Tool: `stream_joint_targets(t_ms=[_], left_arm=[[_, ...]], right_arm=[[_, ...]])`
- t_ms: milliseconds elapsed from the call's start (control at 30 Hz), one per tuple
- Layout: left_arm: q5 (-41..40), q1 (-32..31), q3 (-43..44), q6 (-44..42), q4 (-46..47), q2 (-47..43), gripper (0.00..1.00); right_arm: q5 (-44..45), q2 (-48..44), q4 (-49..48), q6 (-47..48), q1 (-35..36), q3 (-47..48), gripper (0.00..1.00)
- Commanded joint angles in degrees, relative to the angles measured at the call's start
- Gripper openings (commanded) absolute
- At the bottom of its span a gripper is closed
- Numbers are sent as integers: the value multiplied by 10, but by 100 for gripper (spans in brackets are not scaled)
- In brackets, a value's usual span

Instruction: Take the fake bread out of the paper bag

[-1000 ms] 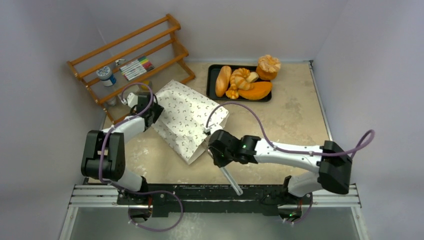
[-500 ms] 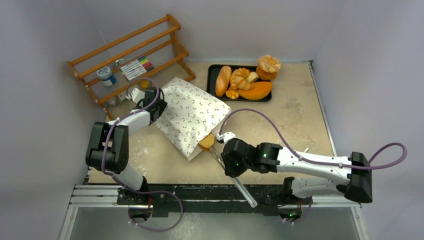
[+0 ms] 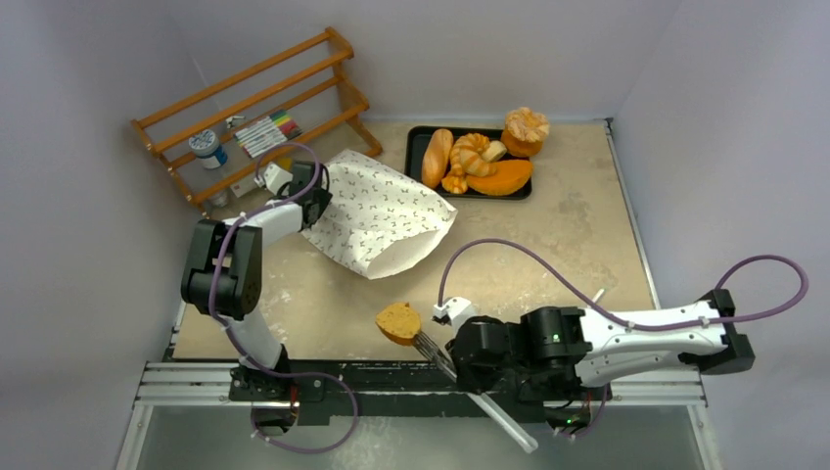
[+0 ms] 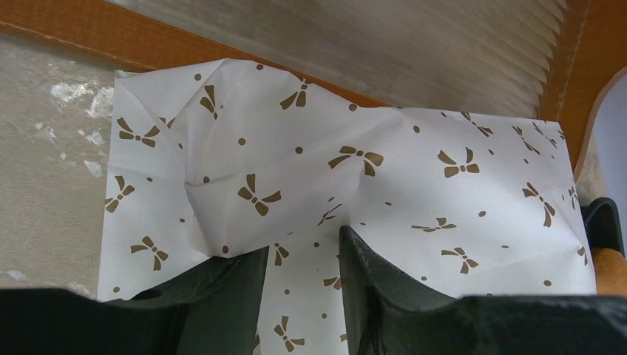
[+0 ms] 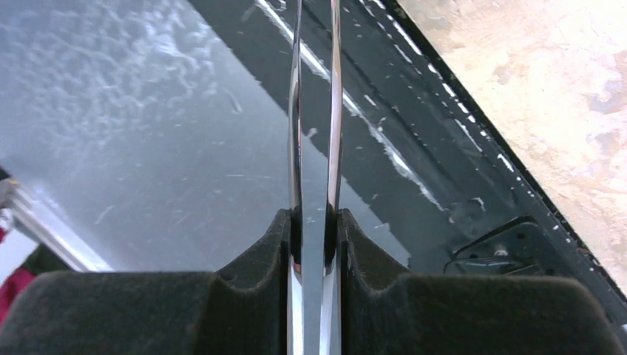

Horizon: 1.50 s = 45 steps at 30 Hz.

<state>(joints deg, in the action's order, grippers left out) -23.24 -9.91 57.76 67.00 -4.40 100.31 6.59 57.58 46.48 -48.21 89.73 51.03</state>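
The paper bag (image 3: pixel 377 217) lies left of the table's (image 3: pixel 577 235) centre, the rack (image 3: pixel 256 117) in the far left corner, the tray (image 3: pixel 414 166) at the far edge, the bread (image 3: pixel 398 322) near the front edge.

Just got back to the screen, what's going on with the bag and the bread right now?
The left tool pinches one end of the paper bag, which lies on the table. The right tool is clamped on metal tongs, and the tongs grip a piece of fake bread near the table's front edge, outside the bag. Other bread pieces sit on the black tray at the back.
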Motion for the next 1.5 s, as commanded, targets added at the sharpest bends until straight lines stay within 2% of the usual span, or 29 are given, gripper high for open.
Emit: stream_joint_targets(t_ms=[0,233,333,467,767,1100,1467], left_arm=[[-43,3,10,-5,17,9,40],[-51,3,-54,-21,26,-36,40],[-53,2,-89,-21,31,-66,40],[-57,1,-128,-26,29,-108,40],[-44,1,-166,-47,17,-196,42],[-24,1,-159,-66,-5,-260,49],[-12,1,-147,-73,-15,-298,50]], right_arm=[[48,-16,40,-53,16,84,0],[168,12,72,-69,17,178,0],[229,48,102,-104,12,222,0],[261,99,89,-77,-45,262,0],[194,166,-91,112,-277,250,0],[127,260,-197,215,-509,267,0],[54,338,-228,261,-659,303,0]])
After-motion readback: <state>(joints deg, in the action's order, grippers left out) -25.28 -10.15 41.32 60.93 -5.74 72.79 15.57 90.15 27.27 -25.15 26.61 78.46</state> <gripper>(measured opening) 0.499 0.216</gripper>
